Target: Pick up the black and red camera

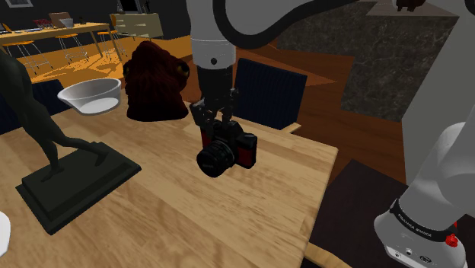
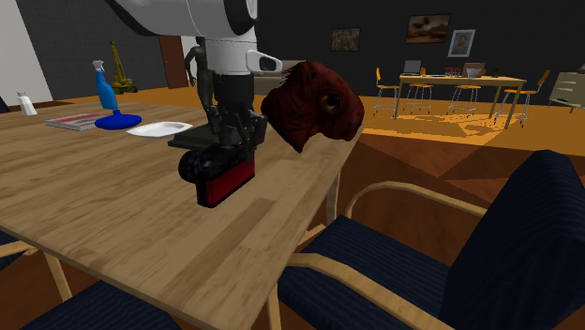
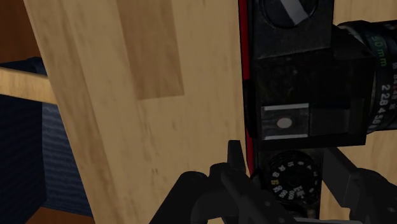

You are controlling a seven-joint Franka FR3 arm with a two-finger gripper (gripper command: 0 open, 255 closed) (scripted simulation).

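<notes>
The black and red camera [image 1: 227, 150] hangs above the wooden table [image 1: 160, 213], clasped from the top by my black gripper [image 1: 215, 119]. Its lens points toward the shoulder view's lower left and its red body shows on the side. From the second exterior view the camera [image 2: 219, 173] is clear of the tabletop, with the gripper [image 2: 232, 131] shut on it just above. Along the hand, the camera top [image 3: 292, 95] with its dials sits between my fingers [image 3: 235, 159], the table [image 3: 127, 127] lying below.
A dark red furry object [image 1: 154, 81] stands behind the camera, with a white bowl [image 1: 92, 95] beside it. A dark statue on a black base [image 1: 72, 181] occupies the shoulder view's left. Blue chairs [image 2: 441, 272] line the table edge. A blue spray bottle [image 2: 106, 94] and a white plate [image 2: 157, 129] sit farther off.
</notes>
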